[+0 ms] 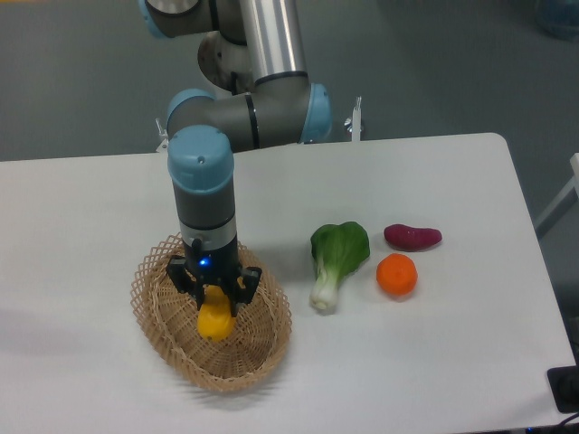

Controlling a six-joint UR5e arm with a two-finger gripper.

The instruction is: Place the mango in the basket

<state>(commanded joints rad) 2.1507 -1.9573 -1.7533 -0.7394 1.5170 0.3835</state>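
On the white tabletop [109, 194], I'm seeing the jaws gripping the mango [214, 320] over the basket [156, 271]; bok choy [336, 253] is lying at three o'clock.

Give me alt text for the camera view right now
The robot's tool holds a yellow mango over the middle of an oval wicker basket. To the right on the white table lie a bok choy, an orange and a purple sweet potato.

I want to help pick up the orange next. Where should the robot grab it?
Probably from straight above, fingers closing across the middle of the orange, its widest part. It is round, so any direction fits, but closing left to right looks safest: the purple sweet potato sits just behind it, the bok choy farther off to its left.
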